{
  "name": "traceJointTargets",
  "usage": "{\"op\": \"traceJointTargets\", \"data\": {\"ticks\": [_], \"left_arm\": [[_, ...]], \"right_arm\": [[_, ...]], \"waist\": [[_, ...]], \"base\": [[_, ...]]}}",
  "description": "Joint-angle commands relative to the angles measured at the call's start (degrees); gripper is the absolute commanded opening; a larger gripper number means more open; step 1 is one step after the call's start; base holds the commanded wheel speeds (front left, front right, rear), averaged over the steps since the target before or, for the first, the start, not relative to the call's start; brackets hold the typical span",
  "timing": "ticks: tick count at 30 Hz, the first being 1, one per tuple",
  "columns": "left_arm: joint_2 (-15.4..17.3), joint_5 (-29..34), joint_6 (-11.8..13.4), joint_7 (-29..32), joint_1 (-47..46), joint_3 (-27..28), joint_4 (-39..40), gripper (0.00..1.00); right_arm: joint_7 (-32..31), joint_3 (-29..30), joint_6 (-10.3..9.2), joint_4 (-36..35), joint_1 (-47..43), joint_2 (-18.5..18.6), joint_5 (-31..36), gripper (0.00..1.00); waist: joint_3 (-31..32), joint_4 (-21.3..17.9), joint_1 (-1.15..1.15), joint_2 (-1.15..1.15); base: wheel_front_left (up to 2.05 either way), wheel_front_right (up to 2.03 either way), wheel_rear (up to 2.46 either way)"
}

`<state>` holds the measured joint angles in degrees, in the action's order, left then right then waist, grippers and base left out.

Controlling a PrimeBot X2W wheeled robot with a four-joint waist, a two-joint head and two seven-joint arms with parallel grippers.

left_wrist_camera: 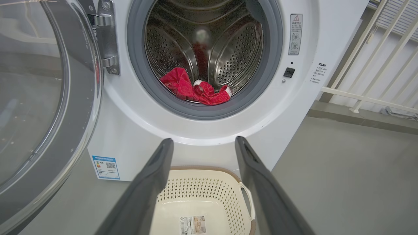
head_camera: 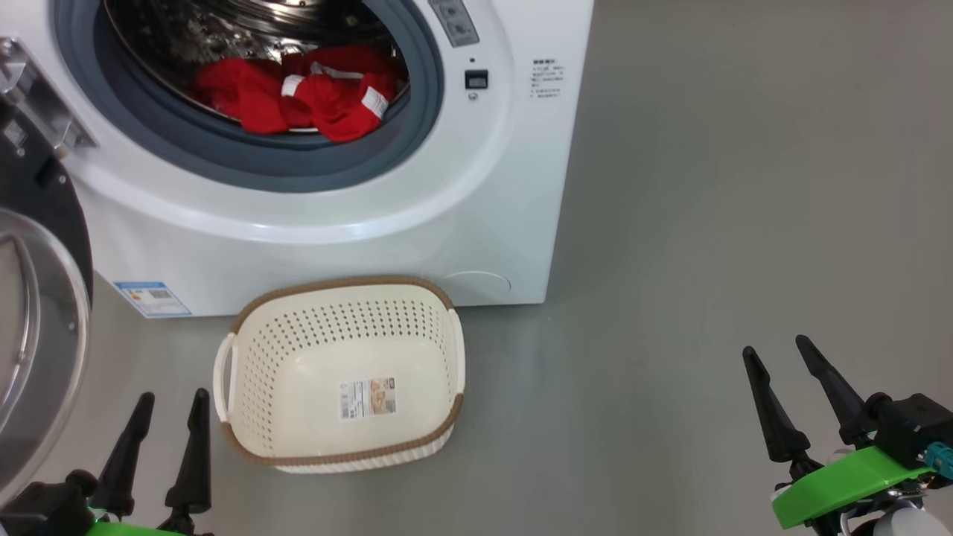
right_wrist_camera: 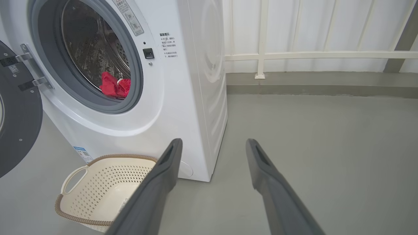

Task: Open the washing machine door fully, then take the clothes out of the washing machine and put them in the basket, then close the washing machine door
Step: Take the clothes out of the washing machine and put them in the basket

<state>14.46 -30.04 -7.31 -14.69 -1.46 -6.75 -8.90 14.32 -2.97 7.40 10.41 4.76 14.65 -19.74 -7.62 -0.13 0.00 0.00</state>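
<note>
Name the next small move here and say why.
Probably raise the left tool forward toward the drum opening, aiming at the clothes. The washing machine door stands swung wide, the clothes lie heaped at the drum's front lip, the basket below is empty, and the left tool is open, low and holding nothing, its wrist view facing the drum squarely.

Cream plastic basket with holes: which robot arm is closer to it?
Left. The left fingers stand right beside the cream perforated plastic basket; the right fingers are far off across the grey floor on its other side.
</note>
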Motion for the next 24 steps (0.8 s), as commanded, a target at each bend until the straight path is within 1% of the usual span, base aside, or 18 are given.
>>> {"op": "traceJointTargets", "data": {"ticks": [1, 7, 12, 24], "left_arm": [[1.7, -0.4, -0.2, -0.3, -2.4, 2.1, 1.6, 1.0], [1.9, -0.2, -0.2, -0.3, -2.7, 2.2, 1.3, 1.0], [1.5, 1.0, -0.2, -0.3, -2.9, 2.7, 0.8, 1.0], [0.1, 1.4, -0.2, -0.3, -2.9, 1.9, -1.8, 1.0]], "right_arm": [[0.7, -1.1, 0.09, -1.6, 1.4, 0.7, 0.6, 1.0], [0.7, -1.3, 0.09, -1.5, 1.5, 0.6, 0.7, 1.0], [0.7, -1.7, 0.09, -1.5, 1.7, 0.5, 0.6, 1.0], [0.7, -2.3, 0.09, -1.2, 1.5, 0.4, 0.5, 1.0]], "waist": [[-0.1, 0.0, 0.0, 0.0], [-0.2, 0.0, 0.0, 0.0], [-0.1, -0.1, 0.0, 0.0], [0.1, 0.0, 0.0, 0.0]], "base": [[1.26, -1.67, 0.4], [1.25, -1.64, 0.39], [0.97, -1.0, 0.02], [0.13, -0.13, 0.0]]}}
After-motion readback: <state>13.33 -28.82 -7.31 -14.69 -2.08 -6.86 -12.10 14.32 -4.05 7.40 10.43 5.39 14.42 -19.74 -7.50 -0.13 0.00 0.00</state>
